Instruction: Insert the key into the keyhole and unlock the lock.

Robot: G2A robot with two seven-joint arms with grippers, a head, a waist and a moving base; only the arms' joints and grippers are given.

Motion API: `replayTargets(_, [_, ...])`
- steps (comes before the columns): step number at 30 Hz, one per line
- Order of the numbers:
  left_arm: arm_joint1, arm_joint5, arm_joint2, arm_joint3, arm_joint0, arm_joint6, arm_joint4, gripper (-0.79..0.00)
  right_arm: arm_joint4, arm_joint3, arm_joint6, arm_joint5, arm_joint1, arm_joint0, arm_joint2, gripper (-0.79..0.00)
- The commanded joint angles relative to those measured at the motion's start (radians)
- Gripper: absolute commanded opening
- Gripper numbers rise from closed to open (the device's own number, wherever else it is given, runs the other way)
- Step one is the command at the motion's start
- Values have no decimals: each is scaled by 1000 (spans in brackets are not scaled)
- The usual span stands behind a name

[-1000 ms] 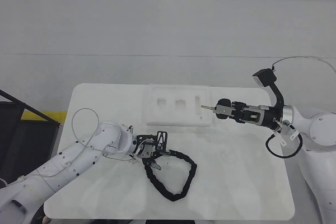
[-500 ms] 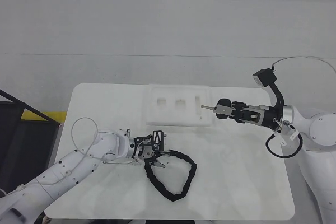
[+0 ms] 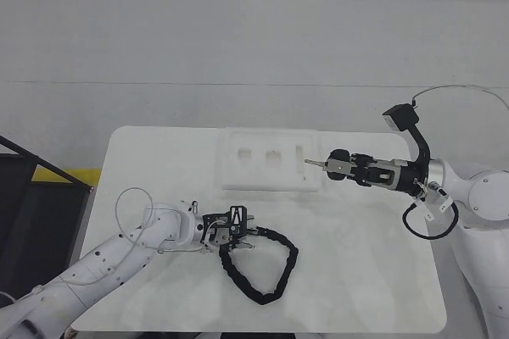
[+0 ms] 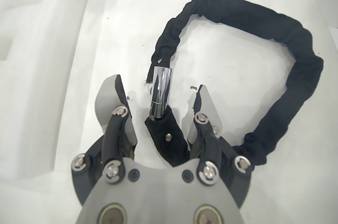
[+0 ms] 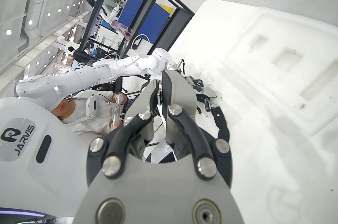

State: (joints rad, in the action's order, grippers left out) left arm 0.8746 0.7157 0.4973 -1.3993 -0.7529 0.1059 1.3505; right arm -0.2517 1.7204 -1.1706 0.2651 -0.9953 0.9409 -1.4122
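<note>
Lock cylinder (image 4: pixel 161 82) sits inside released left gripper (image 4: pixel 159 89), long axis along fingers; right gripper (image 3: pixel 329 163), clenching key (image 3: pixel 310 161), well apart from cylinder.

Top view: from above the arms, looking down, far enough off to take in the whole desk (image 3: pixel 365 280). Left wrist view: from just behind its own jaws, close over the desk, facing along them at the chain lock (image 4: pixel 264 21). Right wrist view: from behind its own jaws, farther off, facing across the desk toward the left arm (image 5: pixel 105 71). Shared by all three: chain lock and foam tray (image 3: pixel 267 181).
</note>
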Motion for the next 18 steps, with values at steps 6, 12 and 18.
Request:
replayTargets(6, [15, -13, 12, 22, -15, -4, 15, -462, 0, 0, 0, 0, 0, 0, 0, -785])
replayTargets(12, [26, -4, 27, 45, -25, -15, -3, -785, 0, 0, 0, 0, 0, 0, 0, -785])
replayTargets(18, [39, 43, 46, 58, -21, 4, -44, -785, 0, 0, 0, 0, 0, 0, 0, -785])
